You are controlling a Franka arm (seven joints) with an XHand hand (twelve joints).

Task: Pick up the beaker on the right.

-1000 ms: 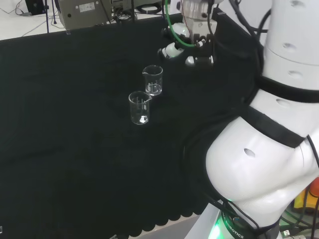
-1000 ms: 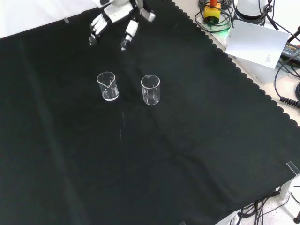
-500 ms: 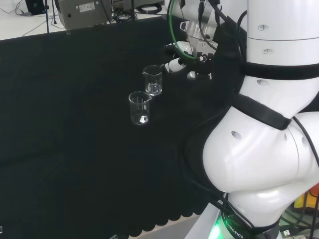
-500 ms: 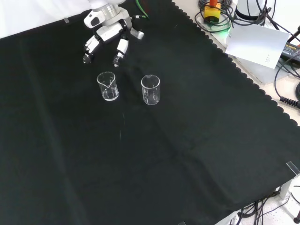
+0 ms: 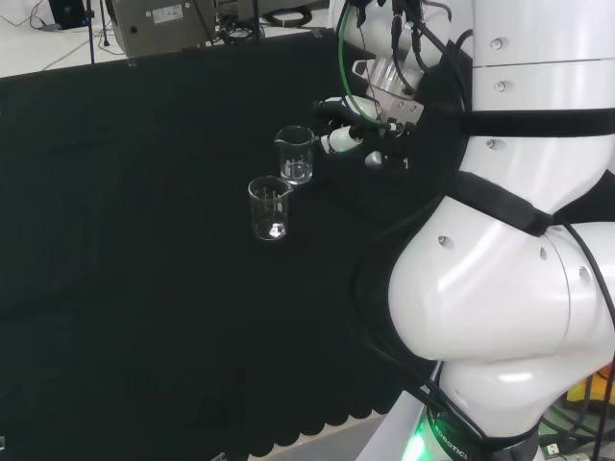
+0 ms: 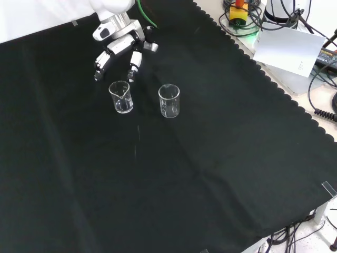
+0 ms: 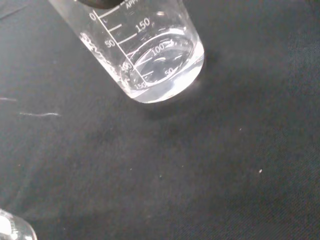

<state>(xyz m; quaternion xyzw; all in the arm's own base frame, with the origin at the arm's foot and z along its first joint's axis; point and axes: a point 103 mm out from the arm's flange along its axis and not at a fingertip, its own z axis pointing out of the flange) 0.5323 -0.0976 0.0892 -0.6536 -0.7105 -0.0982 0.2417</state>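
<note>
Two clear glass beakers stand on the black cloth. In the front view one beaker (image 6: 120, 97) is on the left and the other beaker (image 6: 169, 100) on the right. The hand (image 6: 119, 43) hovers just behind the left one, open, with fingertips (image 6: 131, 74) spread to either side of its rim and apart from the glass. In the head view the hand (image 5: 348, 136) is just right of the farther beaker (image 5: 295, 154); the nearer beaker (image 5: 270, 207) stands free. The wrist view looks down on a graduated beaker (image 7: 156, 59) close by, with the base of the second beaker (image 7: 12, 231) at a corner.
The arm's white links (image 5: 500, 288) rise at the right of the head view. Grey equipment (image 5: 163, 19) sits beyond the cloth's far edge. In the front view a sheet of paper (image 6: 288, 46) and cables (image 6: 242, 18) lie past the scalloped cloth edge.
The hand has come down and moved toward the left beaker of the front view, ending close behind its rim. Both beakers have stayed put.
</note>
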